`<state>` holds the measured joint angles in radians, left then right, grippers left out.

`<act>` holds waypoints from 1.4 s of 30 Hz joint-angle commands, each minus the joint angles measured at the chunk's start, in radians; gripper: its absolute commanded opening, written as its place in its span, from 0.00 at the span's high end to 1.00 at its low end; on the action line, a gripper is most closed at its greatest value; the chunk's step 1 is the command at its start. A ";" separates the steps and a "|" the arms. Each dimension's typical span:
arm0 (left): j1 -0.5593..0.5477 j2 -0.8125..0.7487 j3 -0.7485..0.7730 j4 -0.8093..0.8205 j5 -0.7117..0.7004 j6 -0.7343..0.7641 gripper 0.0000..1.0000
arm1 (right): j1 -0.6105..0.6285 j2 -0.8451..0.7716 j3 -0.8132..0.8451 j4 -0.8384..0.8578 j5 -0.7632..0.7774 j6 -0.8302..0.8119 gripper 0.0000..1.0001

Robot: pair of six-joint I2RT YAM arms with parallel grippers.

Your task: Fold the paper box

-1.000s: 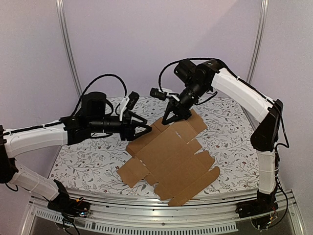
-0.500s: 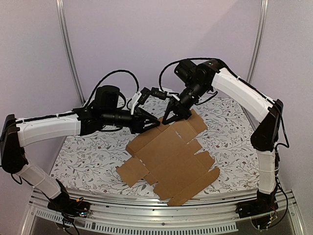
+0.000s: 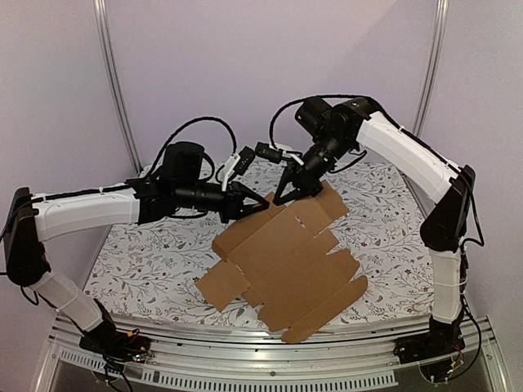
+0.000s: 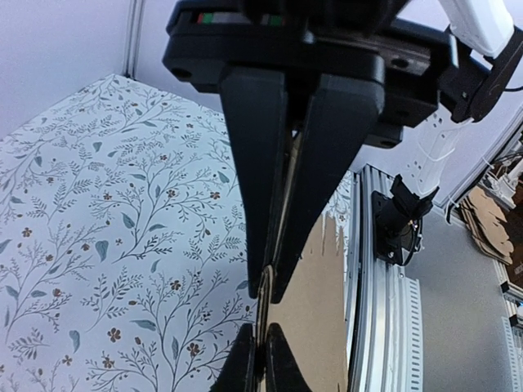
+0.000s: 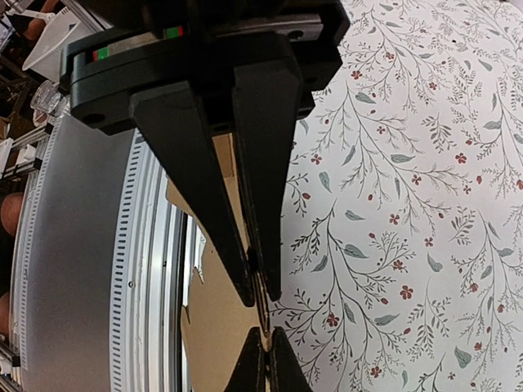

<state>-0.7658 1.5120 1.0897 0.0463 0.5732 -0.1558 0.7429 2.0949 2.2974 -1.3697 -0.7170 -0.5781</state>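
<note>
The paper box is a flat brown die-cut sheet lying on the flowered table, its far edge raised off the cloth. My right gripper is shut on that raised far edge, pointing down from above. My left gripper reaches in from the left and pinches the same edge just beside it. In the left wrist view the thin cardboard runs edge-on between the shut left gripper. In the right wrist view the sheet passes between the closed right gripper.
The flowered tablecloth covers the table. A metal rail runs along the near edge, and the sheet's near flap reaches almost to it. Purple walls and two upright poles stand behind. The rail also shows beyond the sheet.
My left arm has swung right to the sheet's raised far edge and its jaws have closed on it. The right gripper has kept its hold and hardly moved.
</note>
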 commanded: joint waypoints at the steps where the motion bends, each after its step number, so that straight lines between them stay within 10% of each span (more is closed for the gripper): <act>1: 0.011 0.027 0.013 -0.015 0.028 -0.001 1.00 | 0.009 -0.049 0.014 -0.046 -0.041 -0.015 1.00; 5: 0.017 0.025 -0.006 0.029 0.050 -0.022 1.00 | 0.008 -0.049 0.013 -0.037 -0.036 -0.007 1.00; 11: 0.043 0.015 -0.058 0.113 0.038 -0.113 1.00 | -0.042 -0.123 0.009 -0.005 0.093 0.047 0.62; 16: 0.063 0.041 -0.078 0.164 0.032 -0.192 1.00 | -0.118 -0.301 -0.157 0.114 0.243 0.115 0.49; 30: 0.192 0.149 -0.126 0.386 0.137 -0.517 1.00 | -0.192 -0.438 -0.641 0.260 0.391 0.026 0.46; 42: 0.199 0.176 -0.175 0.567 0.180 -0.636 1.00 | -0.186 -0.212 -0.542 0.314 0.325 0.035 0.40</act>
<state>-0.5781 1.6947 0.9409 0.5274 0.7326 -0.7528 0.5552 1.8355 1.7161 -1.0817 -0.3614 -0.5404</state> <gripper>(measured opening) 0.015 0.597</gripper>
